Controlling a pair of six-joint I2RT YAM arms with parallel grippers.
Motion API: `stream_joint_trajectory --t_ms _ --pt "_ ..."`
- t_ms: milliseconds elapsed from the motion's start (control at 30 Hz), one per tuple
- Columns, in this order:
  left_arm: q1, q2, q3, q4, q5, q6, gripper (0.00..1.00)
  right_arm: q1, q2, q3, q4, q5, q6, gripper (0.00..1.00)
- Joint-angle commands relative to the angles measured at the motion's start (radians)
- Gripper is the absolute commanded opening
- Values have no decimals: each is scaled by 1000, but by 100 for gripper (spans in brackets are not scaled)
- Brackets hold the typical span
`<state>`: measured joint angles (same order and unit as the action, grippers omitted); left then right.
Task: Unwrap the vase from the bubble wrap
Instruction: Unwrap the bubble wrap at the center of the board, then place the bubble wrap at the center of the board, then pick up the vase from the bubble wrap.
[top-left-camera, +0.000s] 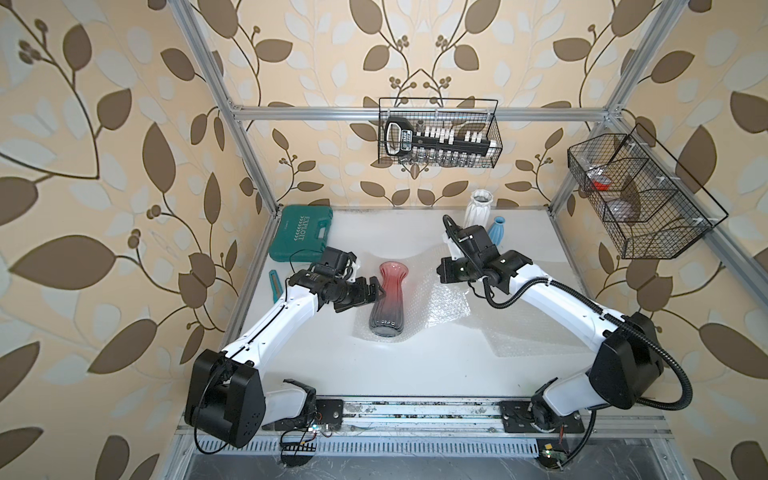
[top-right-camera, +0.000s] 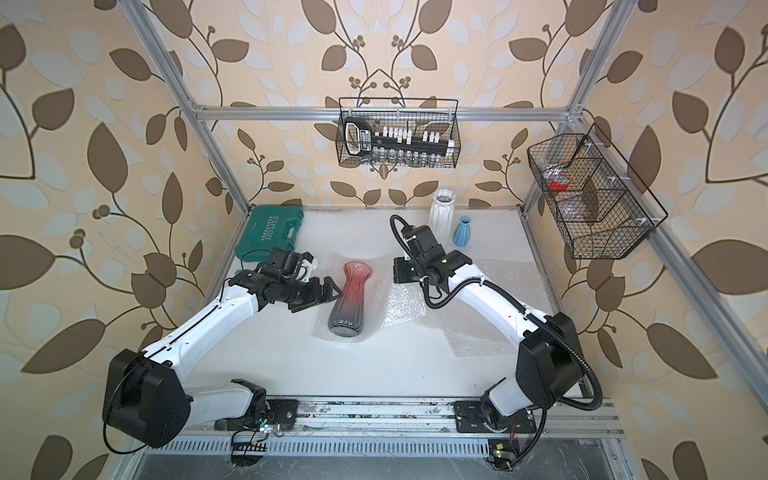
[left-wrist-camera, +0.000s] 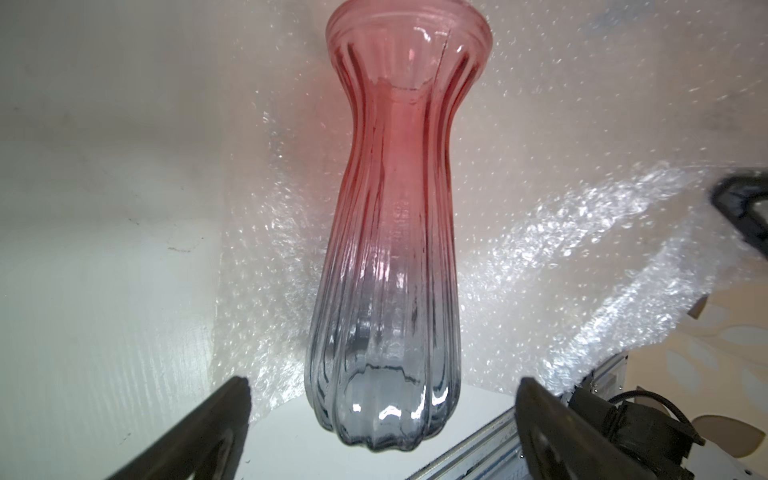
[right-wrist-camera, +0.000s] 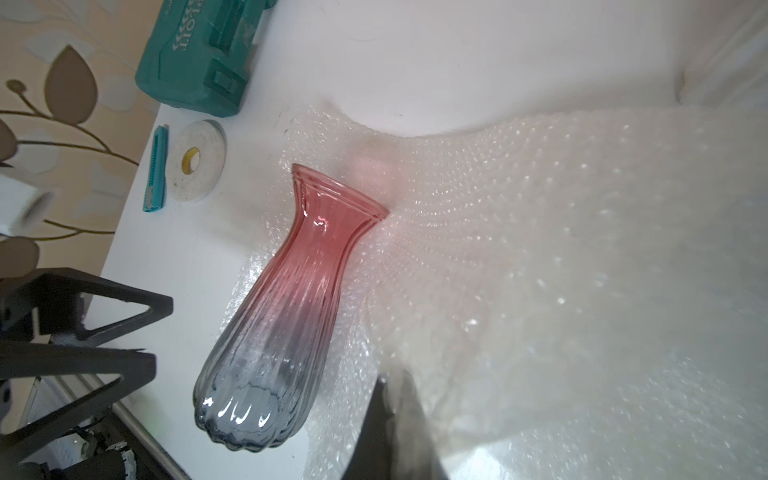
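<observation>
The vase (top-left-camera: 386, 299) lies on its side, uncovered, on the spread bubble wrap (top-left-camera: 440, 309) in the middle of the counter (top-left-camera: 415, 370). Its long axis runs front to back, with the pink flared mouth toward the back wall and the grey base toward the arms' mounts. The left tool (top-left-camera: 368, 296) is spread wide and empty, just beside the vase's left flank. The right tool (top-left-camera: 446, 272), off to the right of the mouth, is clamped shut on the sheet's raised edge.
</observation>
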<state>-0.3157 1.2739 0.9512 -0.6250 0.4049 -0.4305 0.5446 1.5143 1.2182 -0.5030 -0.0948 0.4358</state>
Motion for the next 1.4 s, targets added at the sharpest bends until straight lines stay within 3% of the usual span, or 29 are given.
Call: stream_joint_trajectory --t_ms 0,233,700,1000,1367 --pt "-23 38 65 -35 -52 40 99 -5 18 -38 -16 19 -11 0" --pt "-34 155 171 -68 -118 23 99 -17 31 -96 21 8 12 0" --pt "-94 493 420 -120 -119 65 99 -36 87 -145 49 2 33 0" --pt "-106 617 489 -120 -102 73 89 -38 96 -147 56 -6 32 0" --pt "-129 700 521 -118 -125 70 83 -39 104 -150 62 -11 31 0"
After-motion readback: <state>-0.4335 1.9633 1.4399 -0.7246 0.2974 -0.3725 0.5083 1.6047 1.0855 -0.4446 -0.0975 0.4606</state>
